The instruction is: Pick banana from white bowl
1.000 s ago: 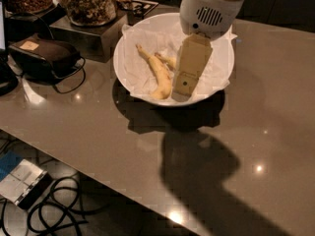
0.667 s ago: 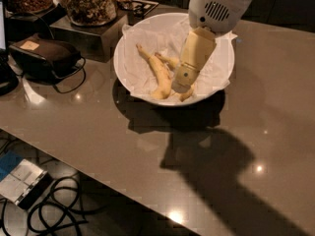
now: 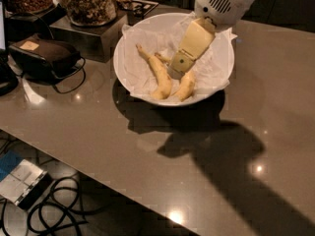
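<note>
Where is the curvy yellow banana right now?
In the camera view, the thick curved yellow banana lies inside the wide white paper-lined bowl, picture-right of the slimmer pale banana, at the tip of the cream end effector.

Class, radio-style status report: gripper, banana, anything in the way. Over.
Gripper low inside white bowl, at banana. Banana lying in bowl. Second banana close alongside.

Glossy brown table [image 3: 93, 132], black cables [image 3: 51, 216] on floor [image 3: 59, 173]

cream gripper [image 3: 176, 71] down in the white bowl [image 3: 123, 81], over a yellow banana [image 3: 186, 87]; counter [image 3: 98, 136] glossy grey-brown.
</note>
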You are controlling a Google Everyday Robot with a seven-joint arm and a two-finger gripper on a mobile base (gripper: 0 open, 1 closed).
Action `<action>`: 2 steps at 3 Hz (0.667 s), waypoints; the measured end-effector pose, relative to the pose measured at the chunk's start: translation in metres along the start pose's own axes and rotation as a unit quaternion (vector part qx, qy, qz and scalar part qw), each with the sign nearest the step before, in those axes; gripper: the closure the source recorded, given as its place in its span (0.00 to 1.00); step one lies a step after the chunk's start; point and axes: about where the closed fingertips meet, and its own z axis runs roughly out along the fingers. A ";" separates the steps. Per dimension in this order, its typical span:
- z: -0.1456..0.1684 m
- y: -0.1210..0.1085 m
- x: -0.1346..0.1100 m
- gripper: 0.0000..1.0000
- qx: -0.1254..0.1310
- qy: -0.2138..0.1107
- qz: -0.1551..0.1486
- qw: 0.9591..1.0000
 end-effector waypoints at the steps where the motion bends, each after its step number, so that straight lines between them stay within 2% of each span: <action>1: 0.006 -0.001 -0.004 0.07 -0.004 0.007 0.016 1.000; 2: 0.015 -0.009 -0.006 0.08 -0.006 0.018 0.036 0.999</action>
